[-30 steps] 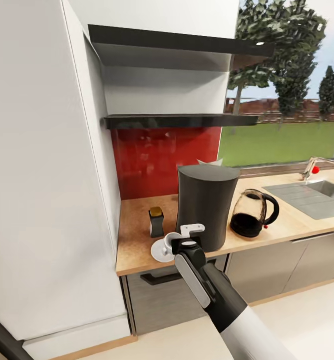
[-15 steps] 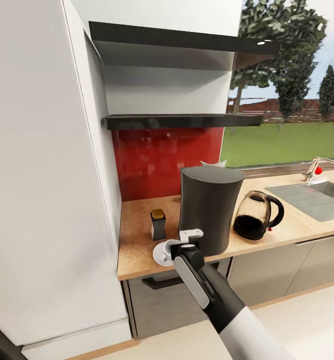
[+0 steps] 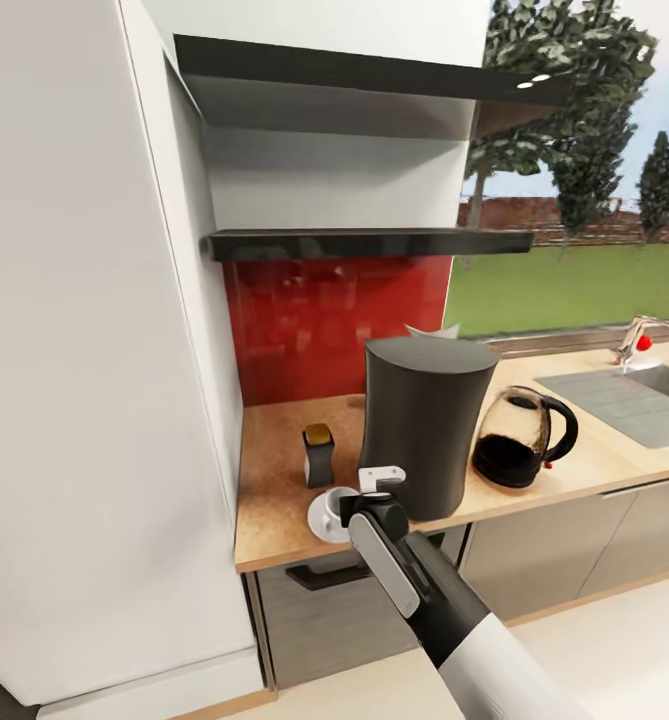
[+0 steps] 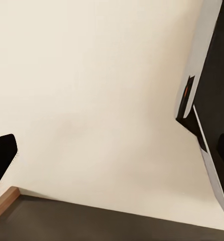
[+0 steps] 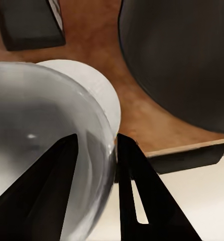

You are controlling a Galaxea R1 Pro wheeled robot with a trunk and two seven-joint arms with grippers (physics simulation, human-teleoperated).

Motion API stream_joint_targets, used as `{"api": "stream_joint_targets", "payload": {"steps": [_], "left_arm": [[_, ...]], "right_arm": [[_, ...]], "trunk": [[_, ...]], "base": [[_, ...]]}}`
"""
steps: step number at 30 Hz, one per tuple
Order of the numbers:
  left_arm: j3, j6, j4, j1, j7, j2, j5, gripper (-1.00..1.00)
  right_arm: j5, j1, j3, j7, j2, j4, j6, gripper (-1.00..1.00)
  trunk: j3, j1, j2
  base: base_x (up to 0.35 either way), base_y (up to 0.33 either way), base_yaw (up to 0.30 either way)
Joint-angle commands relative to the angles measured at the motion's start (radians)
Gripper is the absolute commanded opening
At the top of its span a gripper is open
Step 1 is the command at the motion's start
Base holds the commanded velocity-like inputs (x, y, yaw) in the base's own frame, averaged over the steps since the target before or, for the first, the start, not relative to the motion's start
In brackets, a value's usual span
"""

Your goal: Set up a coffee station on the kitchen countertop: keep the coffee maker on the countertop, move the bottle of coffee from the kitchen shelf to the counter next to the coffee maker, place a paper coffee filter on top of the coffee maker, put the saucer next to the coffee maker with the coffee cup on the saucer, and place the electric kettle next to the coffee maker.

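While on the saucer (image 3: 326,516), the coffee cup (image 5: 39,150) sits pinched by right gripper (image 5: 96,150)

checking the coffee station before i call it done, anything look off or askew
Nothing stands out: the small dark bottle with golden cap, tall grey coffee maker and dark-tinted glass kettle stand upright; the right gripper pinches the white cup's rim.

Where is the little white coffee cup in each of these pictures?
Head view: the coffee cup sits on the saucer, just left of the right gripper.
Right wrist view: the coffee cup looms large, its rim between the fingers.
Left wrist view: not there.
Shared landmark: the coffee maker.
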Motion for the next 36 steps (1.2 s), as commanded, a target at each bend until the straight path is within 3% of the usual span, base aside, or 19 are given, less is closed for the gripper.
{"api": "stream_joint_targets", "payload": {"steps": [1,36], "left_arm": [[0.008,-0.003,0.000,0.000,0.003,0.002,-0.010,1.00],[0.010,-0.003,-0.004,-0.001,0.004,0.005,-0.009,1.00]], "right_arm": [[-0.008,-0.001,0.002,-0.010,0.000,0.000,0.002,-1.00],[-0.013,-0.001,0.002,-0.008,0.000,0.097,-0.019,-1.00]], "trunk": [[-0.002,0.001,-0.002],[-0.002,0.001,-0.002]], "base": [[0.204,0.040,0.000],[0.037,0.026,0.000]]}}
